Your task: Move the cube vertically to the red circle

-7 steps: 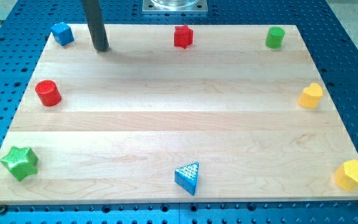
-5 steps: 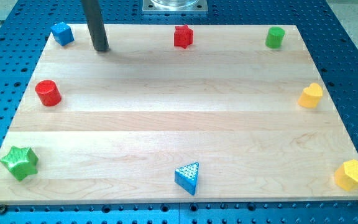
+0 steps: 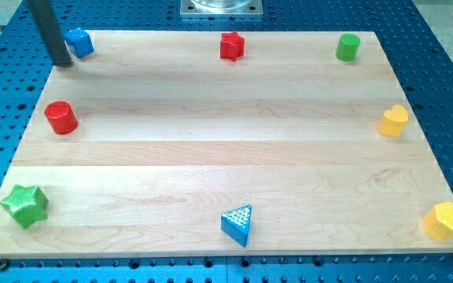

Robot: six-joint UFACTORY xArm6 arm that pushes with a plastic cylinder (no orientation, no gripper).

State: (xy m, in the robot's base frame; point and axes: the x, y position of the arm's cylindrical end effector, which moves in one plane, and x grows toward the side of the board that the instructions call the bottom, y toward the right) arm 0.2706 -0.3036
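Note:
The blue cube [image 3: 79, 42] sits at the board's top left corner. The red circle, a short red cylinder [image 3: 60, 117], stands near the left edge, below the cube. My tip [image 3: 62, 62] is at the board's top left edge, just left of and slightly below the blue cube, close to it or touching it. The rod rises out of the view's top.
A red star [image 3: 231, 45] sits at top centre and a green cylinder [image 3: 348, 47] at top right. A yellow heart [image 3: 393, 121] and a yellow hexagon [image 3: 444, 220] lie along the right edge. A blue triangle [image 3: 237, 223] is at bottom centre, a green star [image 3: 24, 205] at bottom left.
My tip has moved left, from right of the blue cube to its left side. No block has visibly moved.

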